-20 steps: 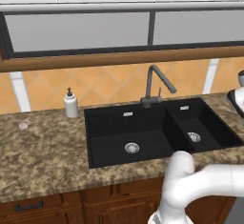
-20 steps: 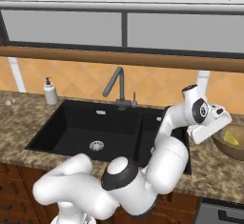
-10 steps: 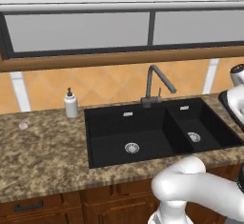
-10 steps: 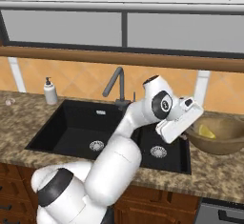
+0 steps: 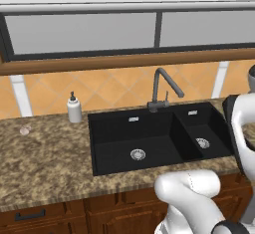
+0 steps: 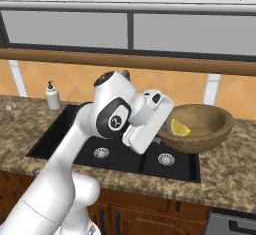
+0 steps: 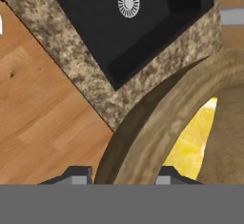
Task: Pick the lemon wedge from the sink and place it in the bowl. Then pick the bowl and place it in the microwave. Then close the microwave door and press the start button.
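— Right base view, left to right?
— Soap bottle (image 6: 52,96), black sink (image 6: 55,134), then the gripper (image 6: 161,135) at the near rim of the bowl (image 6: 210,131), which hangs above the counter (image 6: 225,166).
— Jaws?
— Hand view: one finger (image 7: 76,175) outside the bowl's wall, one inside, closed on the rim.
— Lemon wedge (image 6: 179,128)?
— Lying inside the bowl

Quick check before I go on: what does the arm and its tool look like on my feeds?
The arm is glossy white, made of rounded tubular links with dark grey round caps at the joints. The hand is a boxy white block with dark patches. The tool ends in two small dark fingertips with grey pads. No cables or lettering are visible.
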